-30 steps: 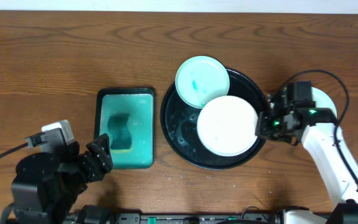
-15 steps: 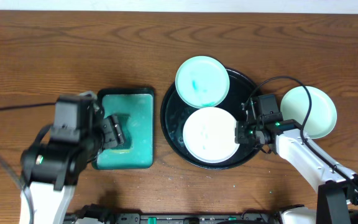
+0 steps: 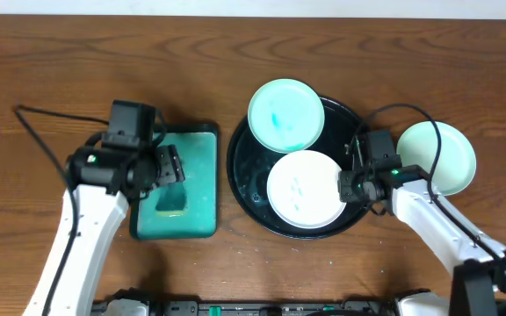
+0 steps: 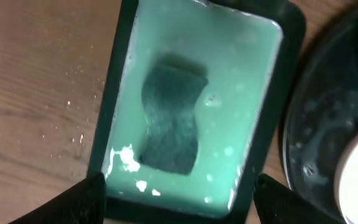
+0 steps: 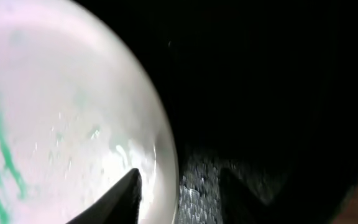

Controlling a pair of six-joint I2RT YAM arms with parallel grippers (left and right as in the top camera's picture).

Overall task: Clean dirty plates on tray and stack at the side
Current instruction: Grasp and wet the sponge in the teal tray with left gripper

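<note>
Plates: three. Two mint-green, one [image 3: 286, 114] overlapping tray rim, one [image 3: 438, 157] on table right of tray. One white plate [image 3: 304, 189] on tray. Trays: one, black, round [image 3: 244, 180]. Basins: one, teal [image 3: 198, 175]. Sponges: one [image 4: 171, 115], in basin. Arms: two.

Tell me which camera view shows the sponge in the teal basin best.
The left wrist view: the dark sponge lies fully visible in milky water, filling mid-frame inside the teal basin. The overhead view shows it only partly, small and overlapped by the left gripper. The right wrist view shows none of it.
</note>
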